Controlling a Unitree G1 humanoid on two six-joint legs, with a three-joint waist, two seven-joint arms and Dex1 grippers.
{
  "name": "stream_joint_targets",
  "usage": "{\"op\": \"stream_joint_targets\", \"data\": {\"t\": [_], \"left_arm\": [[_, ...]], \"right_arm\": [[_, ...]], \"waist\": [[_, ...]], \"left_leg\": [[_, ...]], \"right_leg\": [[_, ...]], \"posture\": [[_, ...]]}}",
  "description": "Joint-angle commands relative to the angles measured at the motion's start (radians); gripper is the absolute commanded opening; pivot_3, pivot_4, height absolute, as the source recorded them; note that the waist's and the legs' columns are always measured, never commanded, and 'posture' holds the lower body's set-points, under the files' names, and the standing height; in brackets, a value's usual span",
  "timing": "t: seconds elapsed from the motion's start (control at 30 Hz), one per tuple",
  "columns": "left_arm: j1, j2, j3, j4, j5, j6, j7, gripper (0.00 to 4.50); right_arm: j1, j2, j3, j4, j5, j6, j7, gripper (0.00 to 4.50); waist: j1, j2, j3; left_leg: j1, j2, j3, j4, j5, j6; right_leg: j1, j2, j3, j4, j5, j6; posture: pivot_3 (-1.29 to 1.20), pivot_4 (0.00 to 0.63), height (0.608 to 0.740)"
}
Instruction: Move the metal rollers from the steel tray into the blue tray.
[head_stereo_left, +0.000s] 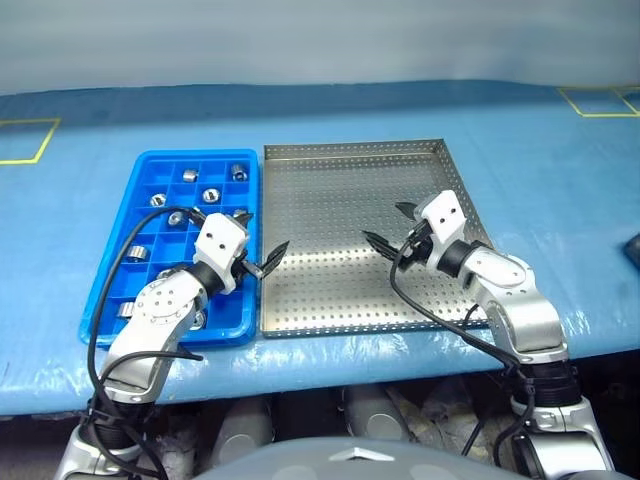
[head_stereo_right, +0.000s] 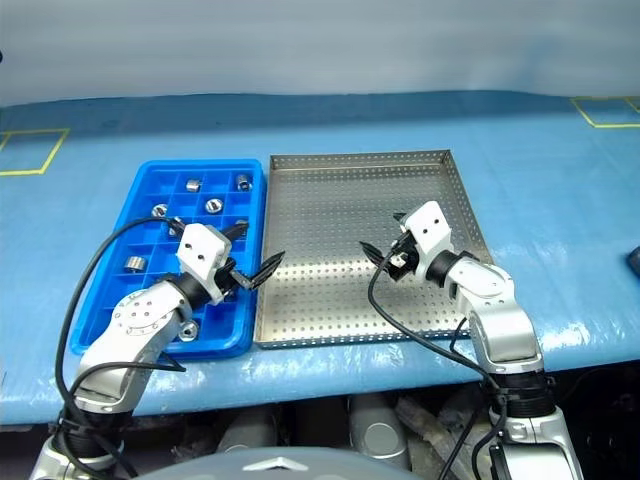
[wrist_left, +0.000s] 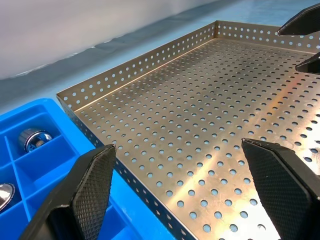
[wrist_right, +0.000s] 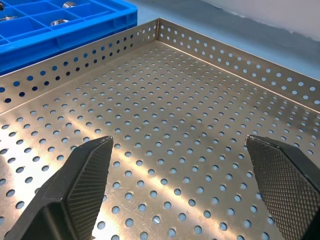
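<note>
The blue-covered tabletop (head_stereo_left: 330, 130) carried the steel tray (head_stereo_left: 350, 170), its perforated floor bare; at its nine o'clock, touching, sat the blue tray (head_stereo_left: 150, 165), the metal rollers (head_stereo_left: 211, 194) scattered among its compartments; the left tool (head_stereo_left: 256, 244) hung over the shared edge, fingers apart, empty; the right tool (head_stereo_left: 392, 225) stood spread over the steel floor, holding nothing.

On the surface (head_stereo_left: 560, 200), the blue tray (head_stereo_left: 150, 165) lies just left of the steel tray (head_stereo_left: 350, 230), rims touching. The metal rollers (head_stereo_left: 211, 195) sit in the blue tray's compartments.
</note>
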Motion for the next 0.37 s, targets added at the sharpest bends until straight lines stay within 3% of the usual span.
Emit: {"op": "stream_joint_targets", "data": {"t": [0.03, 0.37], "left_arm": [[-0.008, -0.015, 0.013, -0.008, 0.015, -0.041, 0.002, 4.43], [-0.011, -0.041, 0.052, -0.032, 0.017, -0.059, 0.016, 4.43]], "right_arm": [[-0.004, -0.004, 0.007, -0.034, 0.007, -0.024, 0.0, 4.48], [-0.017, 0.012, 0.003, -0.026, 0.039, -0.03, 0.005, 4.48]], "waist": [[-0.001, 0.0, 0.0], [0.001, 0.0, 0.0]], "left_leg": [[0.0, 0.0, 0.0, 0.0, 0.0, 0.0], [0.0, 0.0, 0.0, 0.0, 0.0, 0.001]], "right_leg": [[0.0, 0.0, 0.001, 0.0, 0.0, 0.0], [-0.001, 0.0, 0.002, 0.0, 0.003, -0.004]], "posture": [[-0.19, 0.15, 0.74], [-0.17, 0.15, 0.74]]}}
